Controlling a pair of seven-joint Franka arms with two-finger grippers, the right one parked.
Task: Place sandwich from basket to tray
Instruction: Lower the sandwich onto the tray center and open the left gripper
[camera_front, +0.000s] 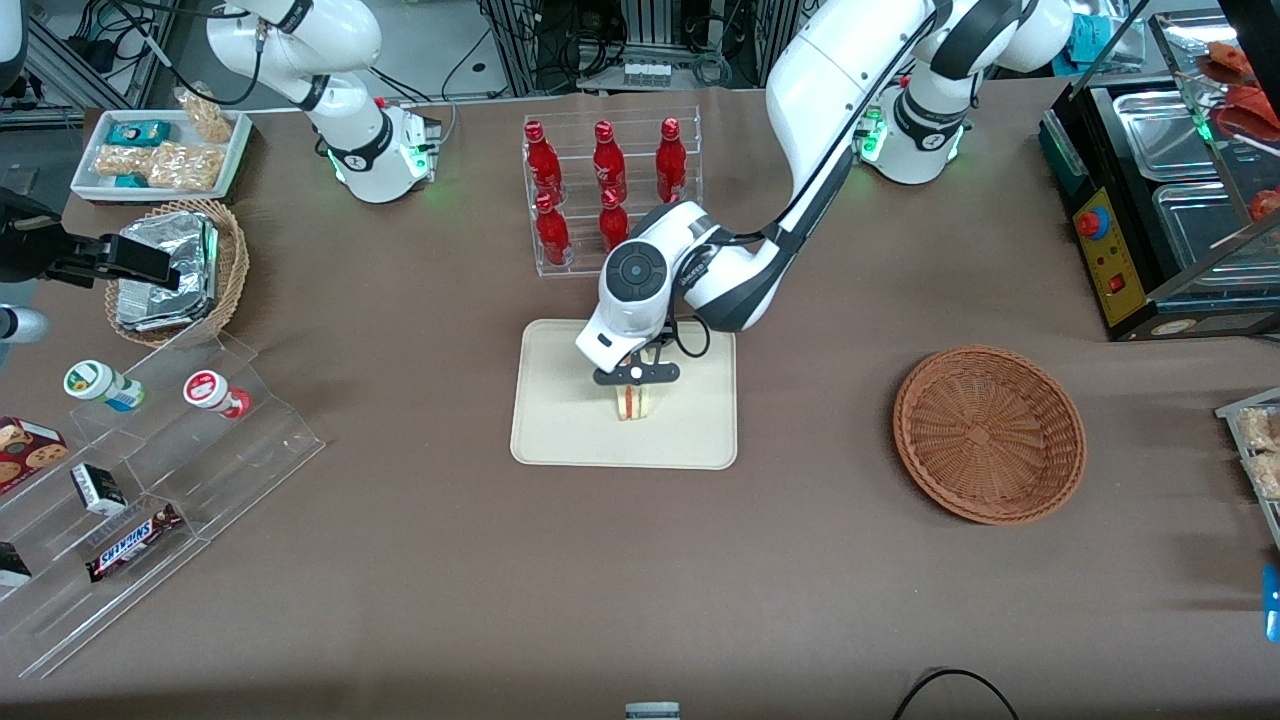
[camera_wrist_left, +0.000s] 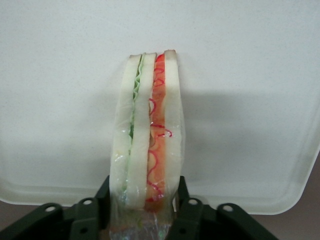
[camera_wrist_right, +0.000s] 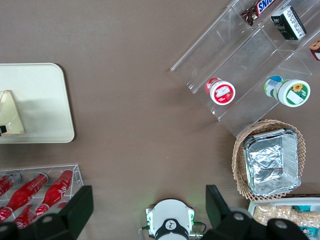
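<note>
Transfer nearly complete: sandwich (camera_front: 632, 402) was over the tray (camera_front: 560, 440), not yet released.
Gripper (camera_front: 634, 391) was clamped on the sandwich, one finger (camera_wrist_left: 102, 200) against each bread face, wedge standing on edge between them, at or just above the tray surface. Basket (camera_front: 988, 433) stood empty, well apart. Remaining: open, retract.
</note>
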